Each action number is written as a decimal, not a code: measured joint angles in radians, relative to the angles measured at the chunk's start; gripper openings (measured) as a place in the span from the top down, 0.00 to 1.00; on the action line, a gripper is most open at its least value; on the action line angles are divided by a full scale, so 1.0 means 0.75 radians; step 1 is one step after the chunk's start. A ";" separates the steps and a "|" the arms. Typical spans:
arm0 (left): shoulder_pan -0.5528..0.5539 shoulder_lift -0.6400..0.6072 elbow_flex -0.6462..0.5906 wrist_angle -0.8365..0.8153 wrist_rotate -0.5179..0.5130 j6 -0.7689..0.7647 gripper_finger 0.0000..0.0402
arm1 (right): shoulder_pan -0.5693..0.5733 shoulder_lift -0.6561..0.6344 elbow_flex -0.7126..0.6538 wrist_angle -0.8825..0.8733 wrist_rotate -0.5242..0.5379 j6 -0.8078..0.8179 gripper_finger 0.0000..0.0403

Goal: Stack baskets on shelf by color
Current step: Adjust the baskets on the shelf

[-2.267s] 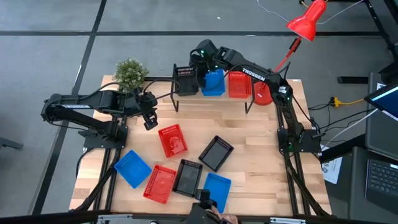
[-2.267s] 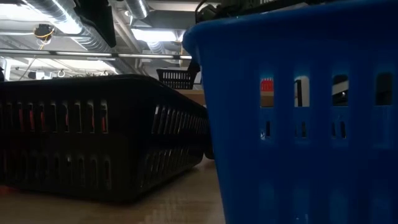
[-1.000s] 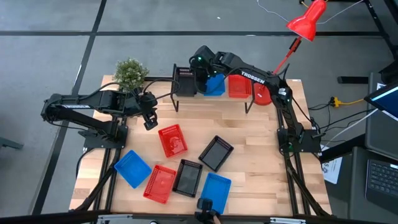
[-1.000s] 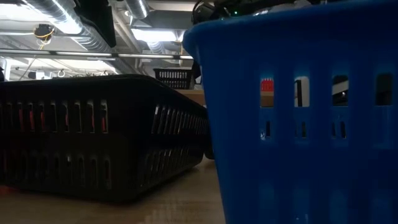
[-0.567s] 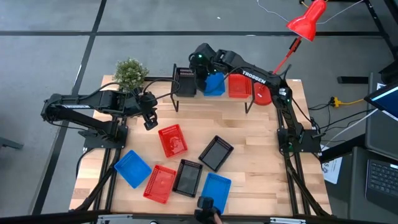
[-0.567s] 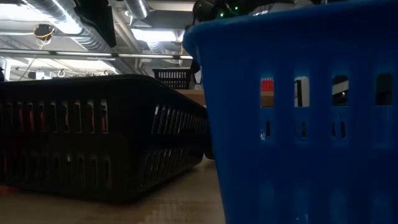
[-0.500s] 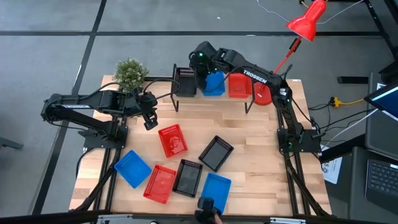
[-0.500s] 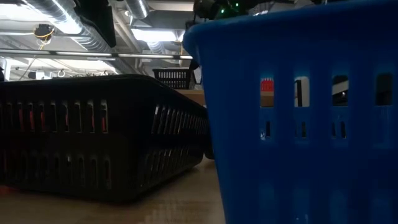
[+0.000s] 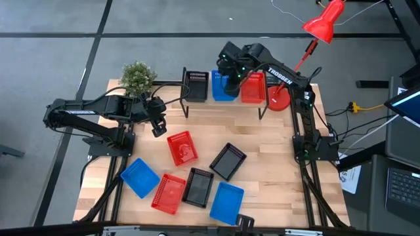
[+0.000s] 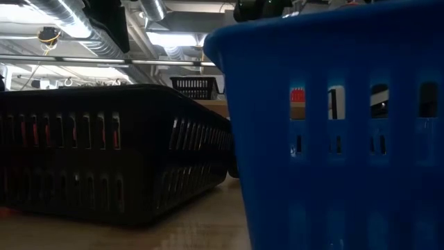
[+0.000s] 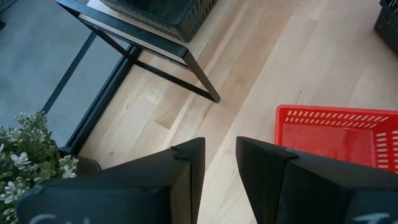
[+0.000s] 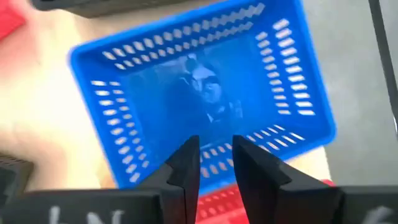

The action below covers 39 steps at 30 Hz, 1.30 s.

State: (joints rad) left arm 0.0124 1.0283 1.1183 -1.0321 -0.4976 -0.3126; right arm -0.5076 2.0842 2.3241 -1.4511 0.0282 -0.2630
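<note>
On the shelf (image 9: 209, 99) at the table's far edge a black basket (image 9: 195, 84), a blue basket (image 9: 222, 86) and a red basket (image 9: 252, 88) rest side by side on their bottoms. My right gripper (image 9: 231, 77) hovers over the blue basket (image 12: 199, 93), open, its fingertips (image 12: 216, 152) above that basket's wall. My left gripper (image 9: 158, 130) waits open over the table's left part, near a red basket (image 9: 182, 147) (image 11: 339, 134). Several more baskets lie flat on the near half: black (image 9: 228, 160), blue (image 9: 139, 177), red (image 9: 168, 193), black (image 9: 198, 186), blue (image 9: 226, 200).
A small potted plant (image 9: 138, 77) stands at the far left corner. A red lamp's base (image 9: 279, 98) sits by the shelf's right end. In the low view a blue basket wall (image 10: 333, 139) and a black basket (image 10: 111, 167) fill the foreground. Bare wood lies before the shelf.
My right gripper has moved from the shelf's left part toward the table's right, and now hangs over the blue basket. That basket still lies flat and square on the shelf between the black and the red one.
</note>
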 joint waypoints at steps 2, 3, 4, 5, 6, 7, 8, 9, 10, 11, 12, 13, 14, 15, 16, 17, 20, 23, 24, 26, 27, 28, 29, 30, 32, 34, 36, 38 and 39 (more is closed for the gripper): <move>0.000 0.000 0.000 0.005 0.000 -0.001 0.79 | 0.015 0.000 -0.001 -0.007 -0.007 0.000 0.76; 0.000 0.000 0.000 0.005 0.000 -0.001 0.79 | 0.025 0.000 -0.005 -0.009 -0.007 0.000 0.76; 0.000 0.000 0.000 0.005 0.000 -0.001 0.79 | 0.035 -0.002 -0.015 -0.016 -0.006 -0.002 0.76; 0.000 0.000 0.000 0.005 0.000 -0.001 0.79 | 0.044 -0.002 -0.026 -0.028 -0.006 -0.003 0.76; 0.000 0.000 0.000 0.005 0.000 -0.001 0.79 | 0.052 -0.002 -0.039 -0.042 -0.005 -0.004 0.76; 0.000 0.000 0.000 0.005 0.000 -0.001 0.79 | 0.057 -0.002 -0.054 -0.048 -0.005 -0.007 0.76; 0.000 0.000 0.000 0.006 -0.001 -0.001 0.79 | 0.064 -0.002 -0.073 -0.045 -0.002 -0.010 0.76; 0.000 0.000 0.000 0.006 -0.001 -0.001 0.79 | 0.065 -0.002 -0.088 -0.039 0.009 -0.010 0.76; 0.000 0.000 0.000 0.006 -0.001 -0.001 0.79 | 0.067 -0.001 -0.097 -0.038 0.022 -0.011 0.76; 0.000 0.000 0.000 0.006 -0.001 -0.001 0.79 | 0.066 0.000 -0.099 -0.039 0.034 -0.010 0.76; 0.000 0.000 0.000 0.006 -0.001 -0.001 0.79 | 0.065 0.001 -0.099 -0.035 0.039 -0.009 0.76; 0.000 0.000 0.000 0.006 0.000 -0.002 0.79 | 0.065 0.000 -0.098 -0.029 0.041 -0.009 0.76; 0.000 0.000 0.000 0.006 0.000 -0.002 0.79 | 0.065 -0.001 -0.098 -0.026 0.041 -0.005 0.76; 0.000 0.000 0.000 0.006 0.000 -0.002 0.79 | 0.066 -0.001 -0.098 -0.031 0.043 -0.001 0.76; 0.000 0.000 0.000 0.006 0.000 -0.002 0.79 | 0.068 -0.001 -0.098 -0.044 0.041 0.009 0.76; 0.000 0.000 0.000 0.006 0.000 -0.002 0.79 | 0.070 -0.001 -0.098 -0.063 0.036 0.023 0.76; 0.000 0.000 0.000 0.006 0.000 -0.003 0.79 | 0.077 -0.001 -0.098 -0.077 0.012 0.034 0.76; 0.000 0.000 0.000 0.007 0.000 -0.003 0.79 | 0.093 -0.001 -0.098 -0.062 0.009 0.035 0.76; 0.000 0.000 0.000 0.007 0.000 -0.003 0.79 | 0.098 -0.001 -0.098 -0.062 0.009 0.036 0.76; 0.000 0.000 0.000 0.007 0.000 -0.003 0.79 | 0.109 -0.001 -0.098 -0.061 0.008 0.035 0.76; 0.000 0.000 0.000 0.007 0.000 -0.003 0.79 | 0.113 -0.001 -0.098 -0.061 0.006 0.035 0.76; 0.000 0.000 0.000 0.007 0.000 -0.003 0.79 | 0.117 -0.001 -0.098 -0.061 0.005 0.035 0.76; 0.000 0.000 0.000 0.008 0.000 -0.004 0.79 | 0.119 -0.001 -0.098 -0.061 0.002 0.036 0.76; 0.000 0.000 0.000 0.008 0.000 -0.004 0.79 | 0.120 -0.001 -0.098 -0.061 0.001 0.042 0.76; 0.000 0.000 0.000 0.008 0.000 -0.004 0.79 | 0.124 -0.001 -0.098 -0.061 0.002 0.057 0.76; 0.000 0.000 0.000 0.008 0.000 -0.004 0.79 | 0.125 -0.001 -0.098 -0.061 0.004 0.057 0.76; 0.000 0.000 0.000 0.008 0.000 -0.004 0.79 | 0.124 -0.001 -0.098 -0.050 0.011 0.056 0.76; 0.000 0.000 0.000 0.008 0.000 -0.004 0.79 | 0.124 -0.001 -0.095 -0.039 0.052 0.056 0.76; 0.000 0.000 0.000 0.008 0.000 -0.003 0.79 | 0.125 0.000 -0.089 -0.040 0.083 0.058 0.76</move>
State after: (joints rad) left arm 0.0124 1.0283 1.1183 -1.0260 -0.4976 -0.3152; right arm -0.4141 2.0842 2.2576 -1.4811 0.0902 -0.2192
